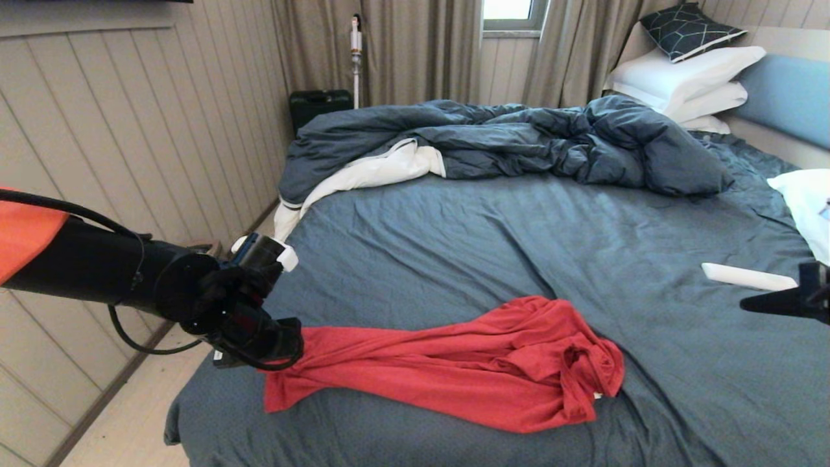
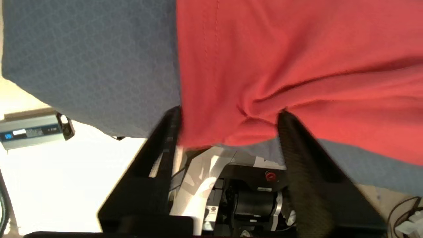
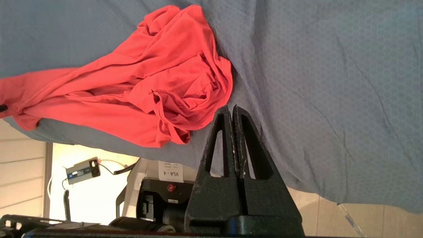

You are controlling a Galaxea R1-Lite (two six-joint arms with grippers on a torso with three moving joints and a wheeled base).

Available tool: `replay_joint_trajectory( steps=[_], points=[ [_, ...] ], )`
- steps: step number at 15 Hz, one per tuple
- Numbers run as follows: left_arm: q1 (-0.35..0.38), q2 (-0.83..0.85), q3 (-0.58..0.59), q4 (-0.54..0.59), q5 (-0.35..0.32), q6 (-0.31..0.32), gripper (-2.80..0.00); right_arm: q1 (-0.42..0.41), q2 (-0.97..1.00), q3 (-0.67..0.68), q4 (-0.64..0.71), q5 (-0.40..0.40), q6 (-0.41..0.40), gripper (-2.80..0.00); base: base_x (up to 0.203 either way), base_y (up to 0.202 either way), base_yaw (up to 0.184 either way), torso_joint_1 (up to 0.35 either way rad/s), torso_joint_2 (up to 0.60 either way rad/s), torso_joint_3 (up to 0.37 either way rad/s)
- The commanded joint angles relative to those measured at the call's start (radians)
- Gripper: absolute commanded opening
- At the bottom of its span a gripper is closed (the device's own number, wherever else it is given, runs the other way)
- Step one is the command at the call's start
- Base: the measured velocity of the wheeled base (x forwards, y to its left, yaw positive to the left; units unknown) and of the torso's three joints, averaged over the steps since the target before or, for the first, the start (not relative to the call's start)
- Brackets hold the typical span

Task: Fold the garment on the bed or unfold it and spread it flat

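The red T-shirt (image 1: 454, 363) lies bunched in a long strip across the near part of the bed (image 1: 486, 240), its crumpled end to the right; no lettering shows. My left gripper (image 1: 288, 347) is at the shirt's left end, near the bed's left edge. In the left wrist view the gripper (image 2: 229, 112) is open, fingers wide apart, with the edge of the red fabric (image 2: 281, 59) lying between the tips. My right gripper (image 1: 746, 303) hovers at the far right, shut and empty; in its wrist view (image 3: 231, 107) the shirt's crumpled end (image 3: 148, 86) lies beside it, apart.
A rumpled dark blue duvet (image 1: 506, 139) with white lining covers the far side. White pillows (image 1: 687, 78) are stacked at the headboard, another (image 1: 804, 201) at the right. A white slim object (image 1: 746, 277) lies near the right gripper. The panelled wall and floor (image 1: 130, 421) are left.
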Motion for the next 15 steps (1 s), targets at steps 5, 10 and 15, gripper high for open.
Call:
replay_joint_trajectory(
  steps=[5, 10, 15],
  points=[
    [0.090, -0.156, 0.019, -0.026, 0.000, 0.012, 0.00, 0.006, 0.011, 0.002, -0.003, 0.006, -0.003, -2.80, 0.000, 0.000, 0.000, 0.000, 0.00, 0.000],
    [0.059, -0.306, 0.020, -0.017, -0.096, 0.041, -2.80, 0.039, 0.006, 0.008, -0.003, 0.004, 0.000, -2.80, 0.000, 0.000, 0.000, 0.000, 0.00, 0.000],
    [-0.097, -0.326, 0.028, -0.037, -0.164, 0.049, -2.80, 0.091, 0.012, 0.015, -0.014, 0.005, -0.002, -2.80, 0.000, 0.000, 0.000, 0.000, 0.00, 0.000]
  ],
)
